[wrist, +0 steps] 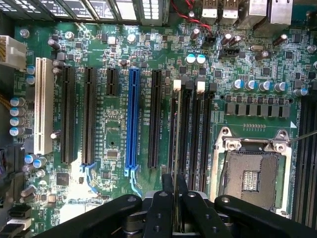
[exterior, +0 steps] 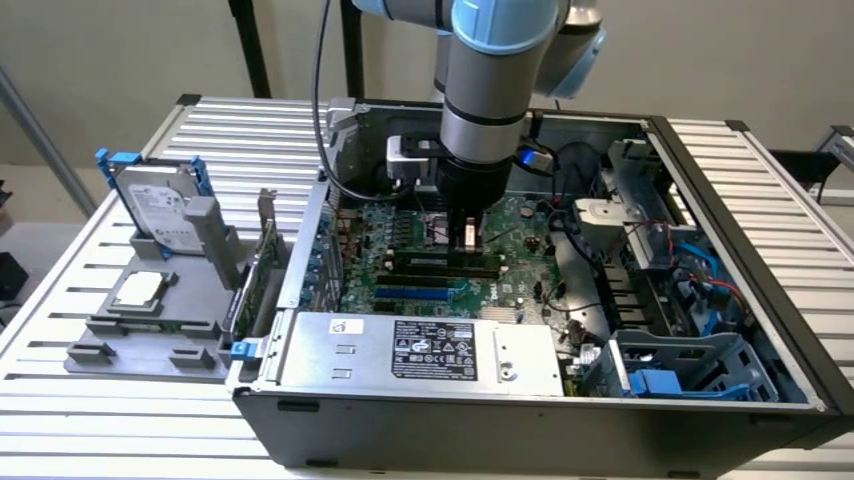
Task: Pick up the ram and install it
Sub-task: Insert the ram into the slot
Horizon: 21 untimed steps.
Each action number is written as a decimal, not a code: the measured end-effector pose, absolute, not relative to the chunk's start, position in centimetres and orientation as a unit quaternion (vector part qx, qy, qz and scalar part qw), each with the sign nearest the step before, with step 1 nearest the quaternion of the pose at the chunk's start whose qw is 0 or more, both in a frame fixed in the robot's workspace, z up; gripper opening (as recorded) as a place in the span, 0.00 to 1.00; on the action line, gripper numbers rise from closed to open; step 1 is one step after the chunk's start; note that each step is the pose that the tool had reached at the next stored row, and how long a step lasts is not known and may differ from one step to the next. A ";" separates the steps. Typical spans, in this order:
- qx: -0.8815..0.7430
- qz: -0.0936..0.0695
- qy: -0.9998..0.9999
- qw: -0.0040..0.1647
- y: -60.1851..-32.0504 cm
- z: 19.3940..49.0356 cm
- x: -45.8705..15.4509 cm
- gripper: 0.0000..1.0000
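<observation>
The ram shows edge-on as a thin strip between my fingers, hanging over the black memory slots with white latches on the green motherboard. My gripper is shut on the ram; its black fingers close in from both sides. In the exterior view the gripper points straight down into the open computer case, just above the motherboard near its middle. Whether the ram touches a slot I cannot tell.
A blue expansion slot and black ones lie beside the memory slots, and an open CPU socket on the other side. The power supply takes up the left and middle of the case's front. Outside, on the exterior view's left, stand a hard drive and a green card.
</observation>
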<state>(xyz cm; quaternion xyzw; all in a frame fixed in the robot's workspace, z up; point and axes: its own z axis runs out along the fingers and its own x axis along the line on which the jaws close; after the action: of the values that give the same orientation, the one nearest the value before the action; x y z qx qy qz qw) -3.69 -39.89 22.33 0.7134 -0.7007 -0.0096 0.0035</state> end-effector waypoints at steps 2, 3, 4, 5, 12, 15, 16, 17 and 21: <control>0.713 -0.010 -0.701 0.003 -39.9 22.3 -3.7 0.14; 0.713 -0.010 -0.701 0.003 -39.9 22.2 -3.7 0.14; 0.713 -0.010 -0.701 0.003 -39.9 22.2 -3.7 0.14; 0.713 -0.010 -0.701 0.003 -39.9 22.2 -3.7 0.14; 0.713 -0.010 -0.701 0.004 -39.9 22.0 -3.7 0.14; 0.713 -0.010 -0.701 0.003 -39.8 21.9 -3.7 0.14; 0.713 -0.010 -0.701 0.003 -39.8 21.9 -3.7 0.14; 0.713 -0.010 -0.701 0.003 -39.8 21.9 -3.7 0.14; 0.713 -0.009 -0.701 0.004 -39.8 22.0 -3.7 0.22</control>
<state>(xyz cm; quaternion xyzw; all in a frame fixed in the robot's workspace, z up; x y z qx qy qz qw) -3.69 -39.81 21.97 0.7134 -0.7007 -0.0095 0.0035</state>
